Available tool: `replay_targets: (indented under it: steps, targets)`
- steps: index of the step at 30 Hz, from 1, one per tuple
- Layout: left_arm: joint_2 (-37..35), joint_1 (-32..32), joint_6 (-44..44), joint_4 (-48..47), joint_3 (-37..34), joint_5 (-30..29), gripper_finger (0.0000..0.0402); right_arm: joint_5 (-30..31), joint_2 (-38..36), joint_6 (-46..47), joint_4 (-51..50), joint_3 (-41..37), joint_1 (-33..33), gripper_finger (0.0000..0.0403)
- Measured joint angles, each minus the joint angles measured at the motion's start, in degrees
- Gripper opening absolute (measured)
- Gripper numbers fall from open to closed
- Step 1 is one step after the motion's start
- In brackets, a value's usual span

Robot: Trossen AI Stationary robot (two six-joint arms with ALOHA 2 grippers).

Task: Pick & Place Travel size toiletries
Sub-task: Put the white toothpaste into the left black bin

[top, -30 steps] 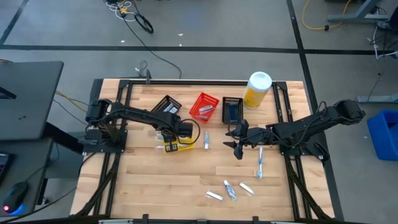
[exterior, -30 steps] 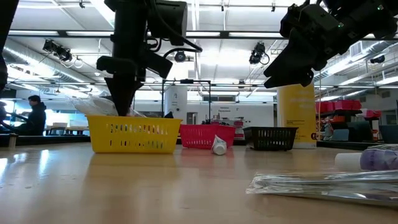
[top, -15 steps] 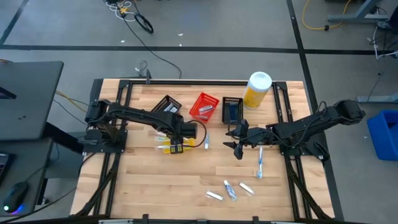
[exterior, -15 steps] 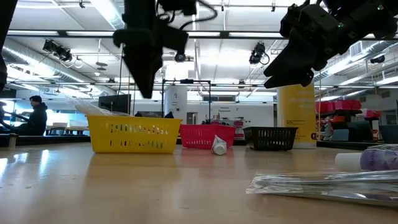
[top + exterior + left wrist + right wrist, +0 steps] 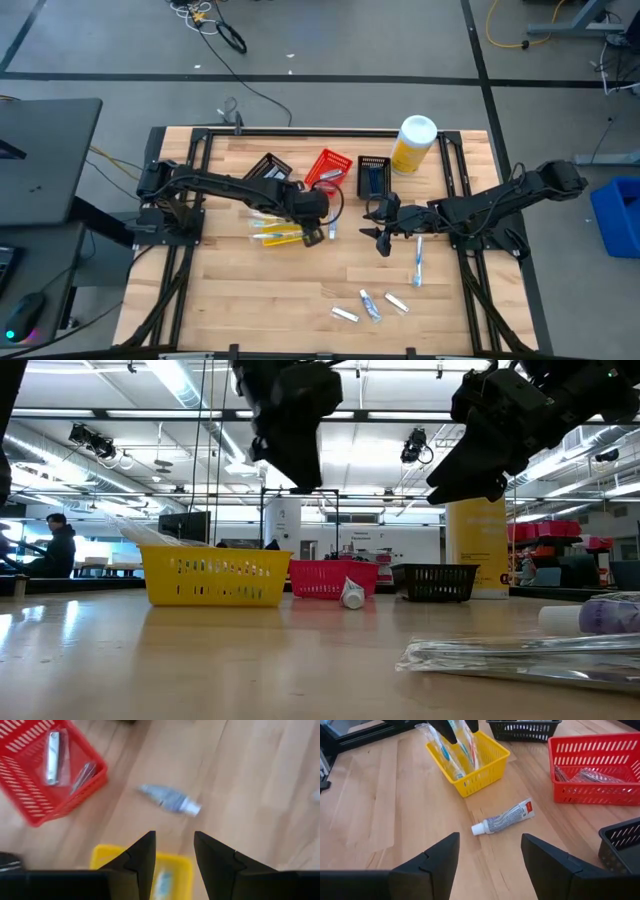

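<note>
A white tube with a red mark [image 5: 502,817] lies flat on the wood between the yellow basket [image 5: 275,236] and my right gripper; it also shows as tube [image 5: 170,800] and tube [image 5: 331,228]. My left gripper [image 5: 174,845] is open and hangs above the yellow basket's right end, just short of that tube, seen as left gripper [image 5: 313,230]. Packaged toothbrushes [image 5: 457,747] stick up out of the yellow basket. My right gripper [image 5: 490,855] is open and hovers to the tube's right. A toothbrush [image 5: 418,260] and three small tubes [image 5: 371,305] lie nearer the near edge.
A red basket [image 5: 328,170] with wrapped items, two black baskets [image 5: 373,175] [image 5: 268,170] and a big yellow white-capped bottle [image 5: 413,143] stand along the far side. A short wrapped item [image 5: 520,655] lies close to the low camera. Bare wood shows at the near left.
My left gripper has risen out of the yellow basket and moved toward the table's right, ending over the basket's right end near the lone tube. The toothbrushes stay in the basket. My right arm has kept still.
</note>
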Motion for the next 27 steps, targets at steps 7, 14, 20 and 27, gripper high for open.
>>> replay_targets:
  steps: [7,14,20,27]
  targets:
    - [1.1,0.0,-11.5,6.8,-0.1,0.7,0.0142,0.0,0.0,0.0,-0.1,0.0,0.0,0.0229]
    - [6.4,0.3,-18.9,10.2,0.2,1.1,0.0141,0.0,0.1,0.0,0.0,0.0,0.0,0.0220]
    - [10.9,1.8,-23.4,13.3,0.1,-0.4,0.0141,-0.1,0.7,1.5,-0.9,0.0,0.0,0.0211]
    - [14.4,3.3,-26.8,13.4,0.0,-2.0,0.0141,-0.1,1.0,1.8,-1.5,0.0,0.0,0.0213]
